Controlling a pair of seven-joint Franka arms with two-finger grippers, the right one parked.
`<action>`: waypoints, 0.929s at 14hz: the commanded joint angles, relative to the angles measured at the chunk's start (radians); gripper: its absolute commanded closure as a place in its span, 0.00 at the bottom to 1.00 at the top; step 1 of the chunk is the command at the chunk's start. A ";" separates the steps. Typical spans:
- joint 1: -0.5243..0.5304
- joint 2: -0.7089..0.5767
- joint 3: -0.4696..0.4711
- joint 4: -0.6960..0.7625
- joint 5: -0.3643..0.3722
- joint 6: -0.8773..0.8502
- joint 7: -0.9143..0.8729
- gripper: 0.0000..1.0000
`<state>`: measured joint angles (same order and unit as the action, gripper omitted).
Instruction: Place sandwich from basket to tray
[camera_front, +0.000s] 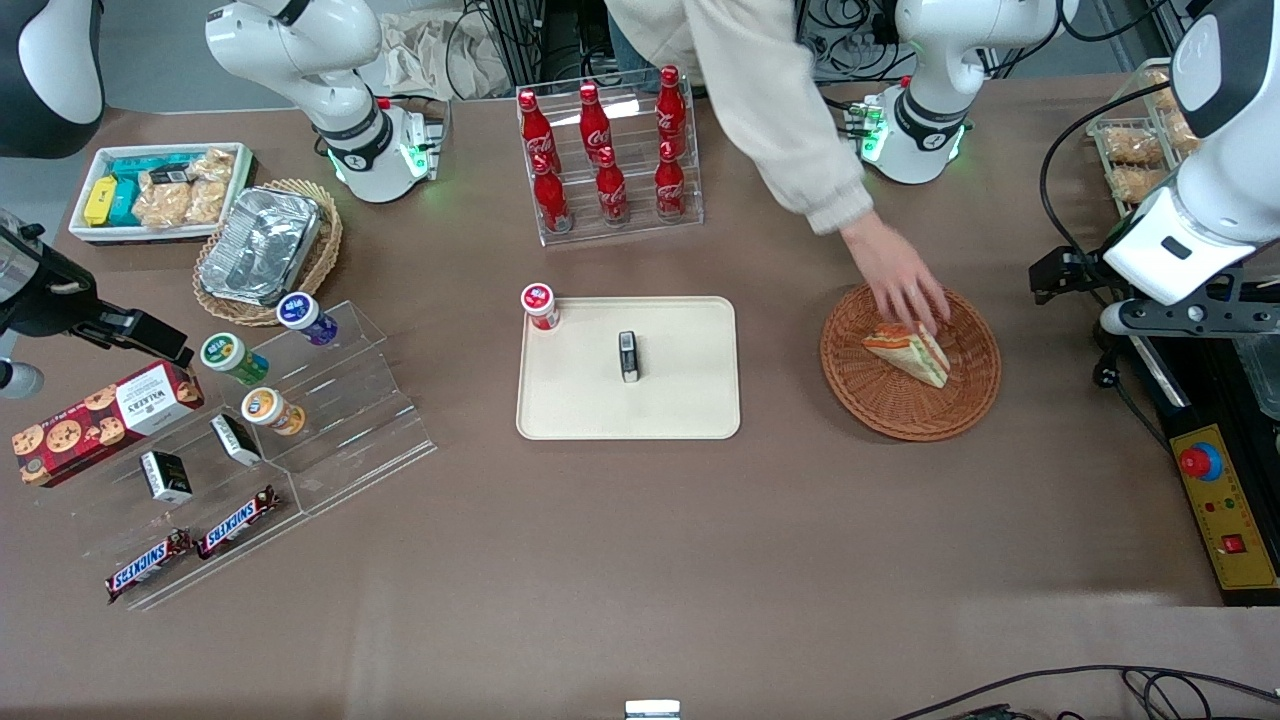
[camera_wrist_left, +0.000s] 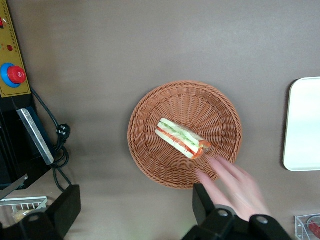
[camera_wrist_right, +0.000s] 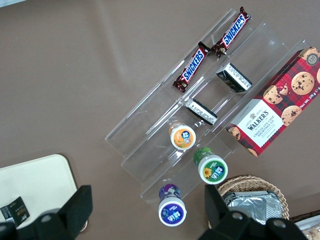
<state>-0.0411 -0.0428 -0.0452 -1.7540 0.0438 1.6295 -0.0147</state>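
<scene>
The sandwich (camera_front: 908, 352) lies in the reddish-brown wicker basket (camera_front: 968, 400), its orange-red and green layers showing. A person's hand (camera_front: 900, 285) moves close by it. Both also show in the left wrist view, the sandwich (camera_wrist_left: 181, 138) in the basket (camera_wrist_left: 150, 150), with the hand (camera_wrist_left: 240, 185) blurred at the rim. The cream tray (camera_front: 680, 410) lies beside the basket, toward the parked arm's end; its edge shows in the wrist view (camera_wrist_left: 302, 125). My gripper (camera_front: 1052, 275) hangs open and empty above the table beside the basket, toward the working arm's end (camera_wrist_left: 134, 207).
On the tray stand a small black box (camera_front: 628, 356) and a red-capped bottle (camera_front: 540, 305). A rack of cola bottles (camera_front: 605, 160) stands farther from the camera than the tray. A control box with a red button (camera_front: 1200, 462) and cables lie beside the basket.
</scene>
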 joint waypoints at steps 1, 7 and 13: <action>-0.010 -0.005 0.007 -0.001 -0.001 -0.007 -0.004 0.01; 0.003 -0.018 0.011 -0.051 -0.011 -0.034 0.013 0.01; 0.018 -0.173 0.019 -0.367 -0.073 0.211 -0.117 0.00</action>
<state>-0.0201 -0.1212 -0.0282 -1.9831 -0.0097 1.7470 -0.0503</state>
